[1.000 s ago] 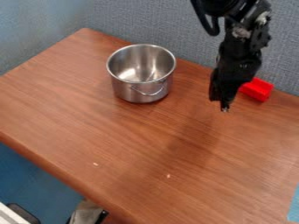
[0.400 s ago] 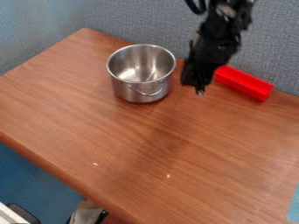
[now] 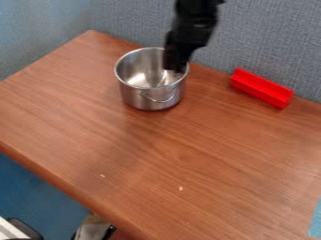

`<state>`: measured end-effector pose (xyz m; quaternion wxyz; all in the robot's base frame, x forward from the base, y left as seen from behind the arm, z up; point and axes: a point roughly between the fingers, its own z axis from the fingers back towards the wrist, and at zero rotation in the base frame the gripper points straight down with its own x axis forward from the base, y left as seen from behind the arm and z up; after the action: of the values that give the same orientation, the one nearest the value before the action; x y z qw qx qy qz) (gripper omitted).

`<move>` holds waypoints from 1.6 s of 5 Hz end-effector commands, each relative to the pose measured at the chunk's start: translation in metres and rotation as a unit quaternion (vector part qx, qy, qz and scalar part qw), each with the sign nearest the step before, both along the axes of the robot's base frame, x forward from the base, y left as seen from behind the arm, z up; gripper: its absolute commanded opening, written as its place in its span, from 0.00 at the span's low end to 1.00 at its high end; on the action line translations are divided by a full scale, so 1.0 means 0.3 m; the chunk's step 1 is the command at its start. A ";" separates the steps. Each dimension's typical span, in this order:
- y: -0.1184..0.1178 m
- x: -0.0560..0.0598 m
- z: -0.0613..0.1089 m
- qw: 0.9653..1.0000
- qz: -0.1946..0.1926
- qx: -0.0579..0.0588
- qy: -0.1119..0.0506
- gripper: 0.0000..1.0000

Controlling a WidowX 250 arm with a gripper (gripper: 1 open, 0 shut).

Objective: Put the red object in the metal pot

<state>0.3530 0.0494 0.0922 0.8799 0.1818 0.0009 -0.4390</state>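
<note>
Pincer [image 3: 172,64] shut, seemingly empty — over metal pot [image 3: 152,79], red object [image 3: 261,87] apart on table [image 3: 150,159]

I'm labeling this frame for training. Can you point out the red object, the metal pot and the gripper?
red object [image 3: 261,87]: camera view, middle of the block's top face.
metal pot [image 3: 130,89]: camera view, left outer wall below the rim.
gripper [image 3: 174,62]: camera view, closed fingertips above the pot's right rim.
</note>
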 end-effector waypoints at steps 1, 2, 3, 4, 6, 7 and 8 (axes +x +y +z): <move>-0.076 0.070 0.060 0.991 -0.108 -0.002 -0.082 1.00; -0.174 0.090 0.076 0.986 -0.144 -0.005 -0.086 1.00; -0.238 0.154 0.096 0.975 -0.208 -0.008 -0.082 1.00; -0.302 0.223 0.110 0.947 -0.312 -0.018 -0.075 1.00; -0.295 0.281 0.047 0.900 -0.416 -0.061 -0.114 1.00; -0.300 0.295 0.033 0.898 -0.417 -0.084 -0.110 1.00; -0.304 0.303 0.025 0.896 -0.418 -0.105 -0.107 1.00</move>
<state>0.4361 -0.0454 0.0793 0.6260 0.0989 -0.1939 -0.7489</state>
